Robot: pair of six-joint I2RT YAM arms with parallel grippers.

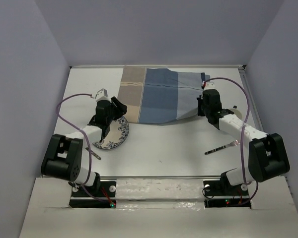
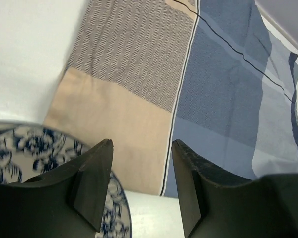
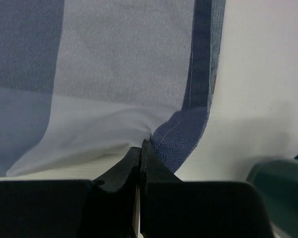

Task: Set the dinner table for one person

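White and matte, the large rectangular counter (image 1: 164, 148) spans the walled space ahead of both arms. A blue-and-tan striped cloth placemat (image 1: 159, 94) lies at its far middle. The right end effector (image 3: 140, 148) is pinched tight on the placemat's near right corner, the cloth bunched at its tips. The left end effector (image 2: 141, 148) stands with jaws apart, gripping nothing, over the rim of a blue-patterned white round plate (image 1: 120, 131) just beside the placemat's near left corner. A metal fork (image 1: 222, 147) lies near the right arm.
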